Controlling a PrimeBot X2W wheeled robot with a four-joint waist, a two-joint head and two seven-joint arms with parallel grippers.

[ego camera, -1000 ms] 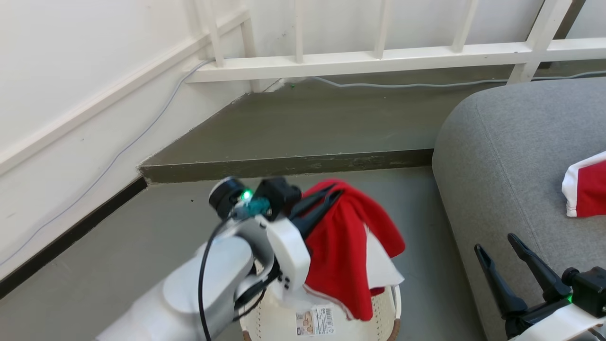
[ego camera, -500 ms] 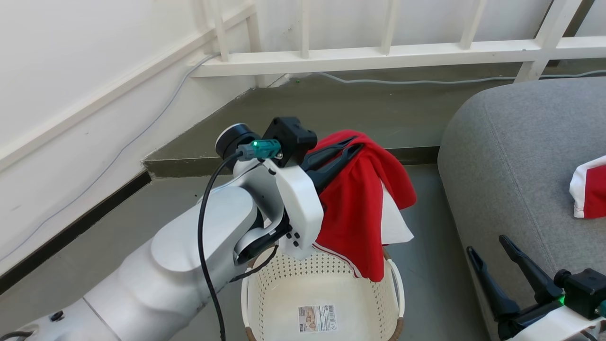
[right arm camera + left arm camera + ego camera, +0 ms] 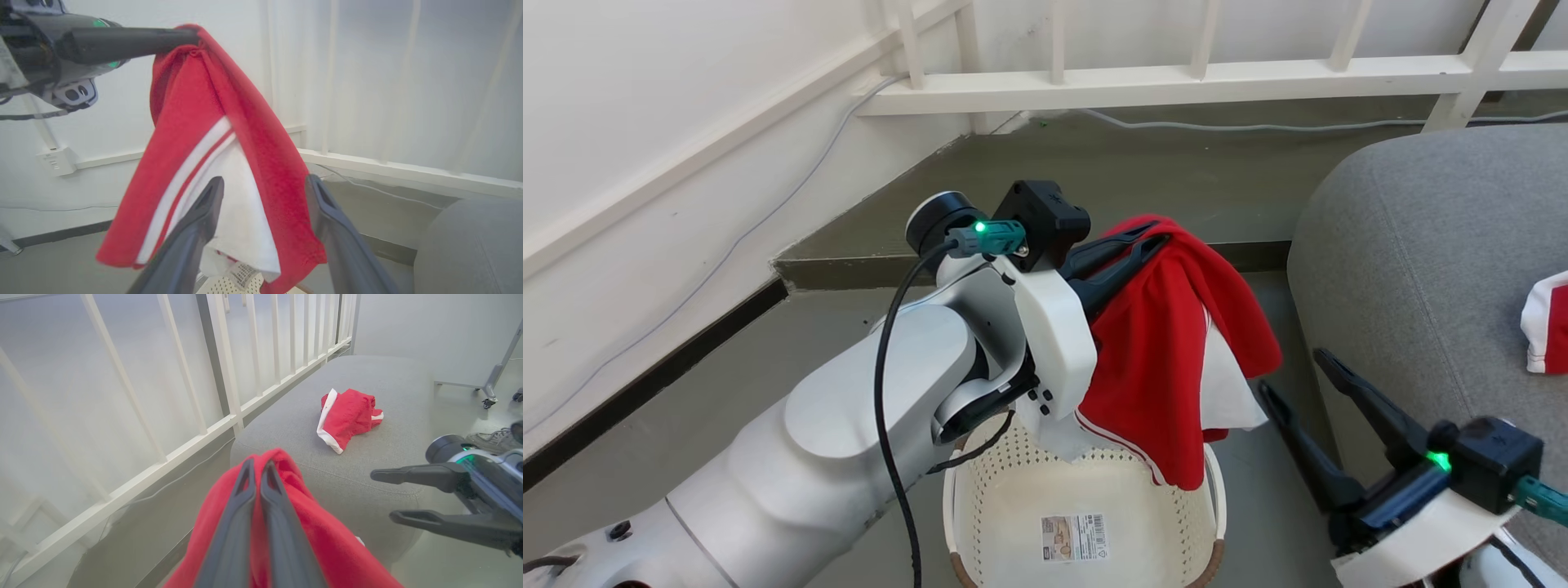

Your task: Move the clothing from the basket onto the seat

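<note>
Higher above the basket [image 3: 980,523] now, the left hand [image 3: 1156,234] pinches the red garment [image 3: 1152,351]; the spread right hand [image 3: 1290,371] may snag it.

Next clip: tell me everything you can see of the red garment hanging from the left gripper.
The clothing is soft bright red fabric with a white panel and white stripes near its hem. It hangs limp, draped over the left gripper, whose fingers are shut on its top fold. Its lower edge dangles over the basket, apart from the seat. The open right gripper stands beside its white side; whether they touch cannot be told.
</note>
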